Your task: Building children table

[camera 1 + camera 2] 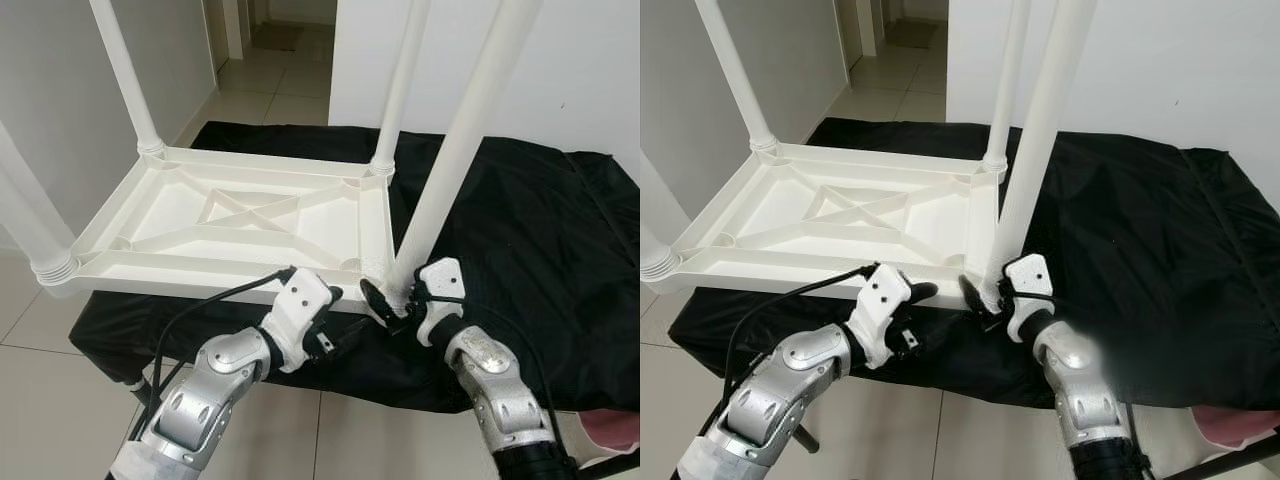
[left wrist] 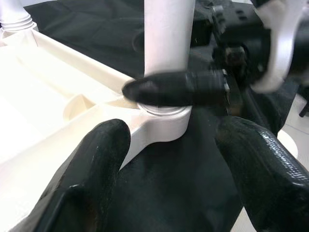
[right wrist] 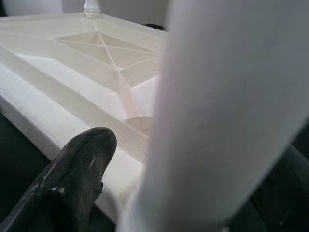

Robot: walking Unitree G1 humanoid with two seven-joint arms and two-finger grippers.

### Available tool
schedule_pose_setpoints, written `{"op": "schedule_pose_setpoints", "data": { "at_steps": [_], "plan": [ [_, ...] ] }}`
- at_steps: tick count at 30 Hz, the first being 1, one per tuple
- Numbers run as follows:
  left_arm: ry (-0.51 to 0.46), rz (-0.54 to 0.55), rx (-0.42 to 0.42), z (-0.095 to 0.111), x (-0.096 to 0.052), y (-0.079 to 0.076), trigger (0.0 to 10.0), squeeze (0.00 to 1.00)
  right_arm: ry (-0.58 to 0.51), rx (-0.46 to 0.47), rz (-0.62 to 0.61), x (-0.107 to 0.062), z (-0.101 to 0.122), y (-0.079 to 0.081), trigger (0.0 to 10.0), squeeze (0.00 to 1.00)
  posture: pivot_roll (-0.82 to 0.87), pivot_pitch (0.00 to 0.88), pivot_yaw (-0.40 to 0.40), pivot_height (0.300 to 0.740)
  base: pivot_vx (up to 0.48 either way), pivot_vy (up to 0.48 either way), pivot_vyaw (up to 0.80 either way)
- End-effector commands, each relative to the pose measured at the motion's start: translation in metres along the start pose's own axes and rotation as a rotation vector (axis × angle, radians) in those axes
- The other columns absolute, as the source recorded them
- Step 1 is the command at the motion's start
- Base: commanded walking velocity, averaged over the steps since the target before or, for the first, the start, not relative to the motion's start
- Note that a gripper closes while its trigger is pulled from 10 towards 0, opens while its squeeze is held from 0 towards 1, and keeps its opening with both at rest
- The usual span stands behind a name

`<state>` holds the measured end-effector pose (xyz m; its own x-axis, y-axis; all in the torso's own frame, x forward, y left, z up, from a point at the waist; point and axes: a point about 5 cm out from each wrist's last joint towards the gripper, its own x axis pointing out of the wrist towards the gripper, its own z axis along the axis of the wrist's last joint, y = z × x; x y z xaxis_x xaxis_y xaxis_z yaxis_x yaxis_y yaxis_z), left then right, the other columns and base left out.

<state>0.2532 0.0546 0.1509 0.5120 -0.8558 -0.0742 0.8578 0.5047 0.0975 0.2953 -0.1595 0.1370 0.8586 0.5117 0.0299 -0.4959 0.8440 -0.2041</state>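
Fig.: right gripper [image 1: 392, 300] open around the near table leg [image 1: 455, 150] at its base, beside the upturned tabletop [image 1: 230, 215]; left gripper [image 1: 340, 325] open, empty; plastic likely light, stiff, slick, so grip low nr socket.

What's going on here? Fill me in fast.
A white plastic table top lies upside down on a black cloth with its legs pointing up. The right pincer is open around the base of the near-right leg, right at its corner socket. The left pincer is open, sitting just in front of that same corner at the table's near edge.
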Motion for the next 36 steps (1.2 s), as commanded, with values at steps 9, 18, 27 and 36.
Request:
{"op": "schedule_pose_setpoints", "data": {
  "at_steps": [9,18,27,36],
  "plan": [
    [-0.002,-0.020,-0.004,0.001,0.000,0.000,10.0,0.00,0.015,-0.020,0.063,0.003,-0.007,-0.007,0.0,0.00,-0.02,0.015,0.002,0.740,0.000,0.000,0.00],
    [-0.002,-0.011,-0.014,0.000,0.000,-0.001,10.0,0.00,0.015,0.031,0.046,-0.002,-0.012,-0.010,0.7,0.00,-0.03,0.024,-0.001,0.740,0.000,0.000,0.00],
    [-0.004,-0.014,-0.014,0.001,0.001,-0.001,10.0,0.00,0.046,0.103,-0.095,0.002,-0.011,-0.007,10.0,0.00,-0.03,0.025,0.004,0.740,0.000,0.000,0.00],
    [-0.003,-0.021,-0.014,0.001,0.001,-0.002,10.0,0.00,0.049,0.159,-0.399,0.004,-0.006,0.008,10.0,0.00,-0.03,0.022,0.006,0.740,0.000,0.000,0.00]
  ]
}}
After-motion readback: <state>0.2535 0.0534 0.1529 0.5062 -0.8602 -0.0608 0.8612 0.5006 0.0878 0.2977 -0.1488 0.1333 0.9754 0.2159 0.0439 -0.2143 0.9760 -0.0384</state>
